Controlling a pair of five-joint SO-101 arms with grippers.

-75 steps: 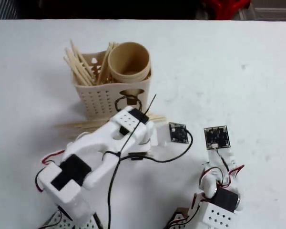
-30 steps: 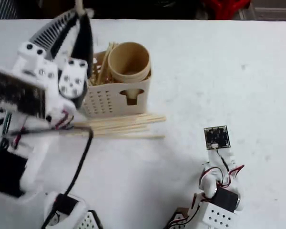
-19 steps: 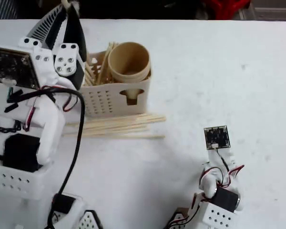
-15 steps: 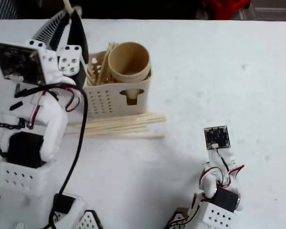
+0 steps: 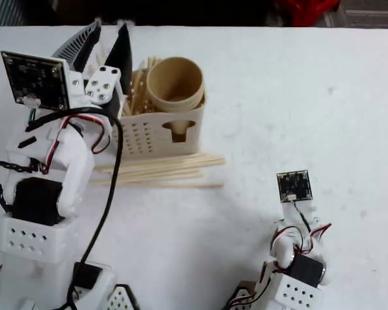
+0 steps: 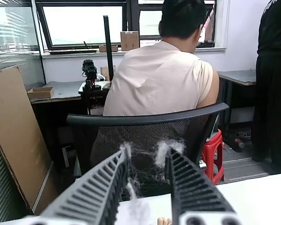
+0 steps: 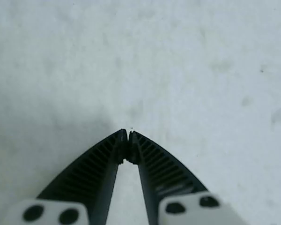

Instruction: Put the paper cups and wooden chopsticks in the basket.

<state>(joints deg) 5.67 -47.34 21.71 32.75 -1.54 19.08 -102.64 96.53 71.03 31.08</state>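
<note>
Several slim wooden chopsticks [image 5: 161, 171] lie flat against the perforated basket [image 5: 156, 132] of round paper cups [image 5: 174, 81], just beside the left gripper [image 5: 108, 28], ribbed jaws parted; right gripper [image 7: 128, 136] pinched closed, empty

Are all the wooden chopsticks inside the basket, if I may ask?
No, several chopsticks lie on the table beside the basket.

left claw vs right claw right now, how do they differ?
Opening: the left claw is open with a clear gap; the right claw is shut, tips touching with nothing between them.
Aim: the left claw faces outward, level, high up beside the basket; the right claw points down at the bare table.
Shared: both are black and ribbed, on white bases.
</note>
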